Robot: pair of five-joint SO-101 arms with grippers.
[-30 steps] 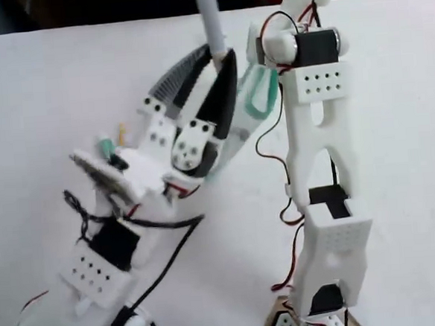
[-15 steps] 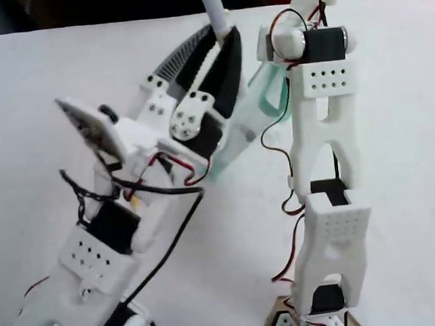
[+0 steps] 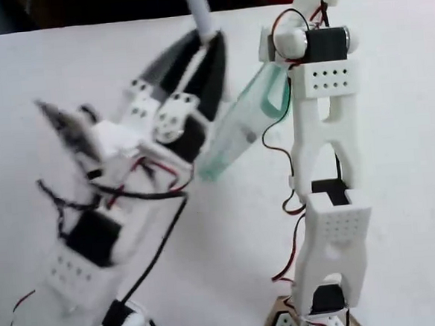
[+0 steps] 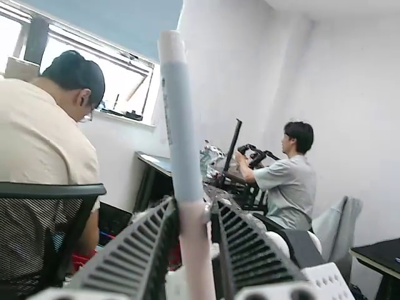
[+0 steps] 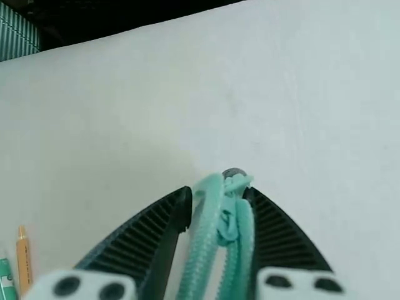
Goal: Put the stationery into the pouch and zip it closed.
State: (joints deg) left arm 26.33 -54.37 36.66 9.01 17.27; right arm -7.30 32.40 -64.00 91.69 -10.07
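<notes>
My left gripper [image 3: 206, 40] is raised over the table's far middle, shut on a white and pale blue pen [image 3: 198, 11] that sticks up past the fingertips. In the left wrist view the pen [image 4: 180, 144] stands between the ribbed fingers [image 4: 245, 244]. The translucent teal pouch [image 3: 241, 131] hangs tilted, one end held up by the right arm [image 3: 321, 133] and the other end low beside the left gripper. In the right wrist view my right gripper [image 5: 219, 206] is shut on the pouch's teal zipper edge [image 5: 220, 219].
A white table [image 3: 391, 84] spreads under both arms. An orange pencil [image 5: 22, 256] and a green item [image 5: 4, 275] lie on it. A dark strip runs beyond the far edge [image 3: 80, 8]. Red and black cables hang along the right arm.
The left arm has swung left and back with the pen in its gripper. More of the pouch now shows beside it. The right arm has barely moved.
</notes>
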